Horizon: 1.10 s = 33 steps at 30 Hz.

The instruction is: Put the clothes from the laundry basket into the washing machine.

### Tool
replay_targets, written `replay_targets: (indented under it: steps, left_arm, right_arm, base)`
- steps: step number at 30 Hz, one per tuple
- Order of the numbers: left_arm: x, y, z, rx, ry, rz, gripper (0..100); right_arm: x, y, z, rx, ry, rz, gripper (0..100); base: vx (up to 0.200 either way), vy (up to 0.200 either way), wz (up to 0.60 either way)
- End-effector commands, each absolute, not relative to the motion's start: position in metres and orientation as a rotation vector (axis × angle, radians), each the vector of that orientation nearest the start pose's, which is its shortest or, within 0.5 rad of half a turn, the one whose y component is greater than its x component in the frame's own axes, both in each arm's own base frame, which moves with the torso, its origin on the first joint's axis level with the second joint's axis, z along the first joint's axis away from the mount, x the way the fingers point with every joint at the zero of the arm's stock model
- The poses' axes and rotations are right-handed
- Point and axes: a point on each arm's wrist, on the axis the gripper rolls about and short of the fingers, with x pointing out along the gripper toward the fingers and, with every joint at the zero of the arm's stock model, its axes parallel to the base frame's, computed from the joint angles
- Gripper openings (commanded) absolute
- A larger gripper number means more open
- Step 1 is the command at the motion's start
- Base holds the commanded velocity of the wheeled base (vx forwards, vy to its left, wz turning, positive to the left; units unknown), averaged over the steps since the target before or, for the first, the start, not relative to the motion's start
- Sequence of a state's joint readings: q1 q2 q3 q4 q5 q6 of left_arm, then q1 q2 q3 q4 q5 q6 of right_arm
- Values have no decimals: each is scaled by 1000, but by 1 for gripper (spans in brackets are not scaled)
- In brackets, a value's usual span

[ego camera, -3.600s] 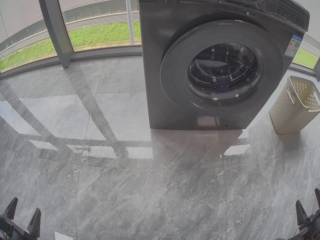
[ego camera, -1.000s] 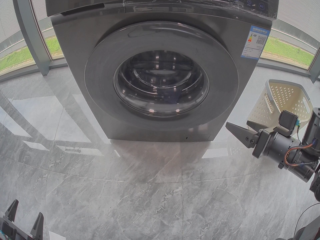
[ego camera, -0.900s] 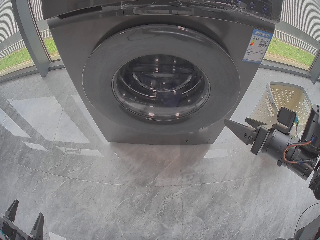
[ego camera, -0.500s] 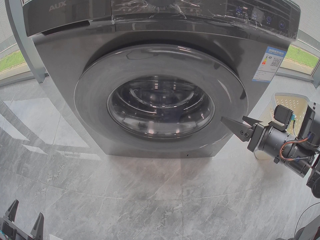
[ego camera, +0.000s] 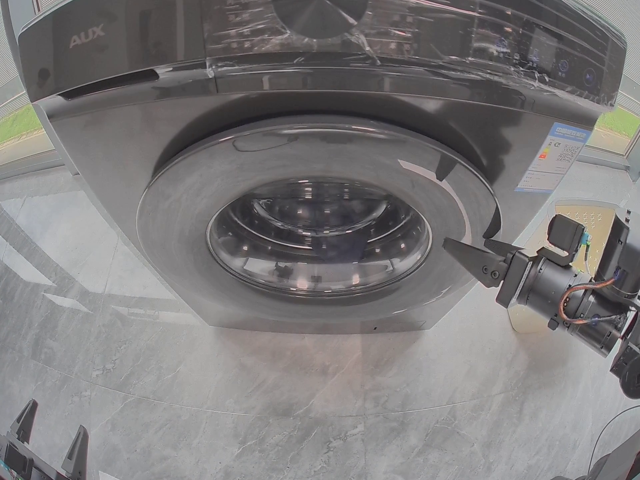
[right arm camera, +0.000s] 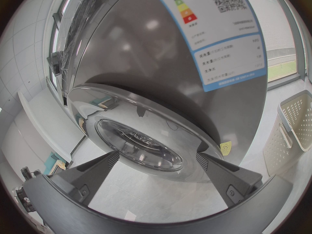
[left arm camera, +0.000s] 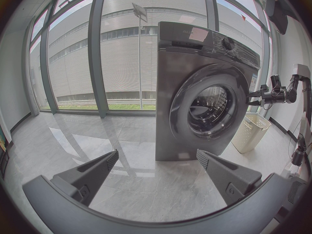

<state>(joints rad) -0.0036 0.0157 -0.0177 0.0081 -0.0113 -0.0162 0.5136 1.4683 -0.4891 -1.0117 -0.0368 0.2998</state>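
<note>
Lower left, the left gripper [ego camera: 50,431] is held spread and empty. At mid right, the right gripper [ego camera: 466,243], fingers parted on nothing, is set beside the shut door [ego camera: 319,235] of the washing machine [ego camera: 133,135]. The catch could be missed and the rim scraped if the approach is off-line. The laundry basket [left arm camera: 250,132], half covered by the arm in the head view, is shown whole in the left wrist view, beside the machine.

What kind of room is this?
Probably a laundry corner in a bright, glass-walled room: a front-loading washing machine stands on a polished grey tile floor, a cream laundry basket sits beside it, and tall windows run behind.
</note>
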Motion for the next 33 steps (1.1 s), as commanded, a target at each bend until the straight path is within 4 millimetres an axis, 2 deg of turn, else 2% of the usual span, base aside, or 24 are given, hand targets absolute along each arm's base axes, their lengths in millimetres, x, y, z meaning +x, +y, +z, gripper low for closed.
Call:
replay_targets:
  steps: [1, 2, 3, 6, 7, 9, 10, 11, 12, 13, 15, 17, 20, 22, 28, 33]
  left_arm:
    - [-23, 0, 75, -18, 6, -14, 100]
    - [-23, 0, 75, -18, 6, -14, 100]
    - [-23, 0, 75, -20, 6, -12, 100]
    - [-23, 0, 75, -28, 6, -12, 100]
    - [-23, 0, 75, -26, 6, -12, 100]
    - [-23, 0, 75, -26, 6, -11, 100]
    - [-23, 0, 75, -25, 6, -12, 100]
    - [-23, 0, 75, -25, 6, -12, 100]
    - [-23, 0, 75, -25, 6, -12, 100]
    - [-23, 0, 75, -25, 6, -12, 100]
    - [-23, 0, 75, -25, 6, -12, 100]
    - [-23, 0, 75, -25, 6, -12, 100]
    - [-23, 0, 75, -25, 6, -12, 100]
    - [-23, 0, 75, -25, 6, -12, 100]
    - [-23, 0, 75, -26, 6, -12, 100]
    - [-23, 0, 75, -25, 6, -12, 100]
  right_arm:
    - [193, 109, 192, 297, 24, 466, 100]
    - [193, 109, 192, 297, 24, 466, 100]
    - [175, 107, 179, 277, 73, 501, 100]
    - [142, 106, 161, 234, 135, 588, 100]
    - [123, 100, 150, 213, 161, 633, 100]
    - [108, 93, 146, 212, 160, 664, 100]
    - [88, 78, 144, 232, 127, 689, 100]
    - [81, 71, 145, 243, 101, 689, 100]
    - [81, 71, 145, 243, 101, 689, 100]
    - [68, 58, 151, 275, 44, 676, 100]
    - [57, 44, 150, 282, 20, 631, 100]
    - [45, 27, 146, 266, -19, 524, 100]
    - [34, 16, 140, 217, -41, 424, 100]
    - [13, 3, 128, 142, -65, 286, 100]
    - [-15, -2, 104, 108, -29, 140, 100]
    - [-16, -2, 88, 102, -12, 100, 100]
  base:
    - [0, 0, 0]
    - [0, 0, 0]
    - [0, 0, 0]
    - [0, 0, 0]
    - [0, 0, 0]
    - [0, 0, 0]
    - [0, 0, 0]
    - [0, 0, 0]
    - [0, 0, 0]
    - [0, 0, 0]
    - [0, 0, 0]
    - [0, 0, 0]
    - [0, 0, 0]
    - [0, 0, 0]
    - [0, 0, 0]
    - [0, 0, 0]
